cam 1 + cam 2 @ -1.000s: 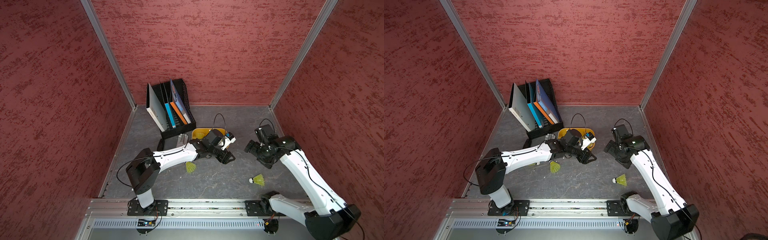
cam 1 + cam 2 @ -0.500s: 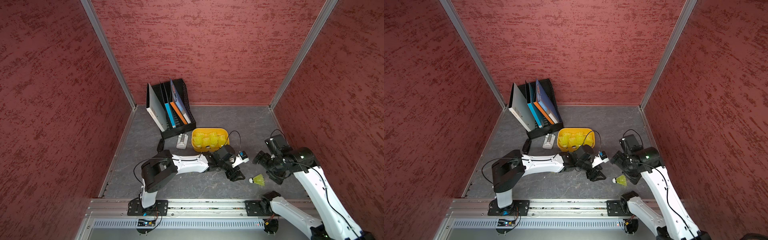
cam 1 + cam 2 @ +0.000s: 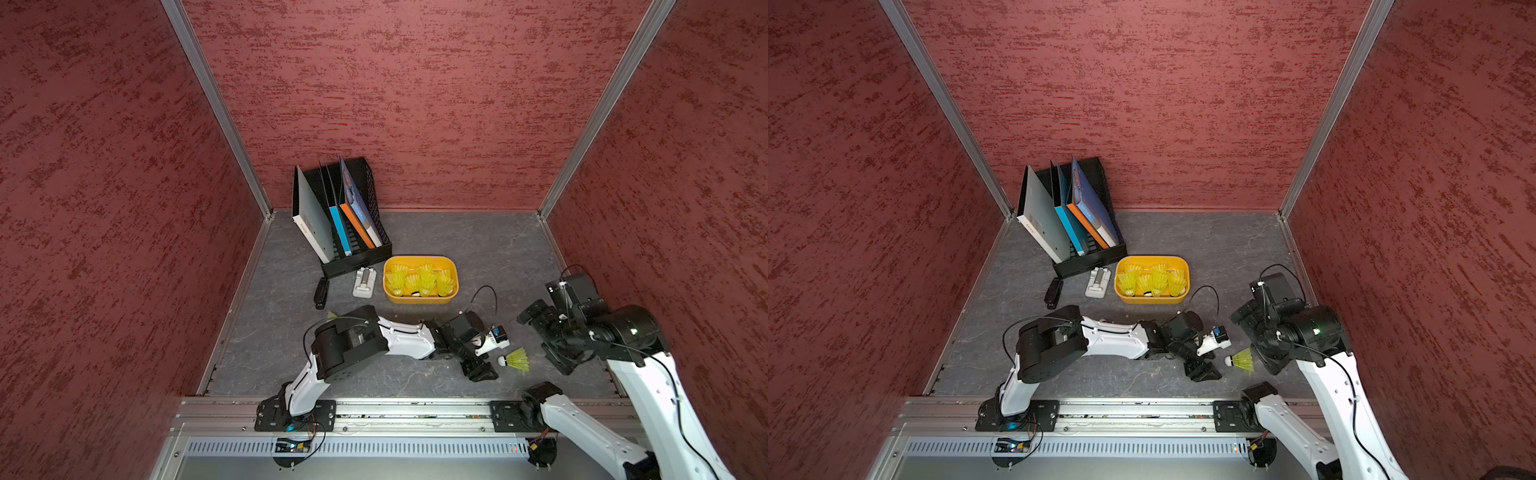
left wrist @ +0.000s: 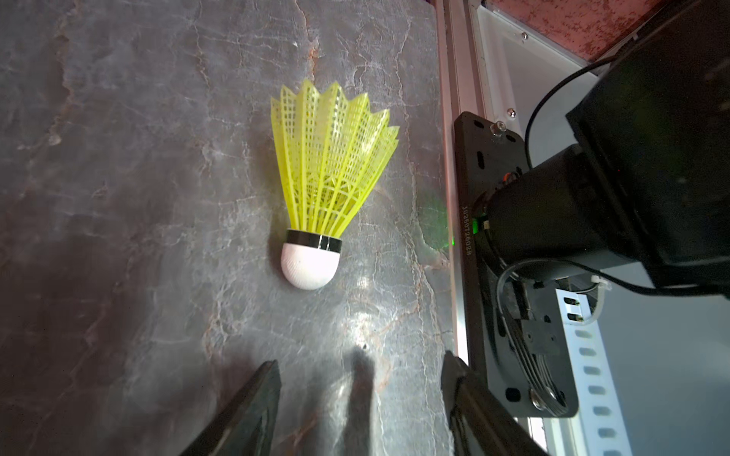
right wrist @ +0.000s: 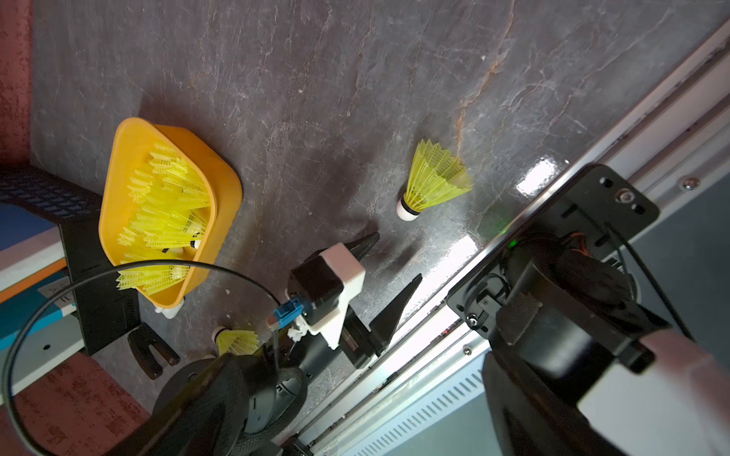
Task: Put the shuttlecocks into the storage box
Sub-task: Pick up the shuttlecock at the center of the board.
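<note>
In a top view, the storage box (image 3: 419,299) sits mid-frame with shuttlecocks (image 3: 419,281) in it, the file rack (image 3: 357,259) behind at its upper left, a small device (image 3: 365,283) just left, and a lone shuttlecock (image 3: 516,358) well apart at lower right.

The floor (image 4: 158,197) looks like veined stone, smooth with a wet-looking sheen. At five o'clock on it, the loose shuttlecock (image 4: 332,166) has a translucent plastic lattice skirt, a glossy black band and a matt, dimpled tip. The storage box (image 3: 420,300) is smooth, faintly glossy plastic. The walls (image 3: 415,104) look rough and matt; the six-o'clock rail (image 3: 415,405) is bare metal.
</note>
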You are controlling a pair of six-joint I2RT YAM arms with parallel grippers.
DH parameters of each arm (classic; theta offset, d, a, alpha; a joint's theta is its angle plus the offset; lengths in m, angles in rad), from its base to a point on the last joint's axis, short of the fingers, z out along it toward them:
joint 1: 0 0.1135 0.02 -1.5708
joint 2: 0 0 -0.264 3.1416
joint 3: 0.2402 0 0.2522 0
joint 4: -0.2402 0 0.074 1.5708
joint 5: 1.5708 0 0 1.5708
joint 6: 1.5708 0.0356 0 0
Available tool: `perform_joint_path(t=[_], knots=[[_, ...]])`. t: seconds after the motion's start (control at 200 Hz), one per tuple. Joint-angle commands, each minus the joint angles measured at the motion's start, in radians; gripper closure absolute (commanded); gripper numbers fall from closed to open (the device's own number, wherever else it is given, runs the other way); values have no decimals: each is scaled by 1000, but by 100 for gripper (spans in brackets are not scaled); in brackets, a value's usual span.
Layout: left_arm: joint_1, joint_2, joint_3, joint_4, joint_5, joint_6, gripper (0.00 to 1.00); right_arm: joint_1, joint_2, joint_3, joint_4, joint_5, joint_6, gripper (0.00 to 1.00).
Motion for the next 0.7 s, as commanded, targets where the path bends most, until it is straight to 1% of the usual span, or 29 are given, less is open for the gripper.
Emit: perform_joint_path(t=[0.0, 0.14, 0.311, 0.406, 0.541, 0.696], knots=[[-6, 36, 54, 41, -30, 39, 32, 2, 17, 25, -144, 42, 54, 1], [-15, 74, 99, 20, -72, 85, 31, 0, 41, 38, -112, 27, 60, 2], [-24, 114, 155, -24, -64, 165, 31, -5, 32, 35, -116, 2, 99, 2], [-24, 134, 177, -50, -60, 206, 34, -5, 30, 40, -114, 2, 114, 2], [-24, 165, 213, -79, -64, 232, 39, -5, 38, 52, -112, 2, 114, 2], [-25, 195, 259, -104, -109, 239, 41, -6, 41, 49, -106, -4, 106, 2]])
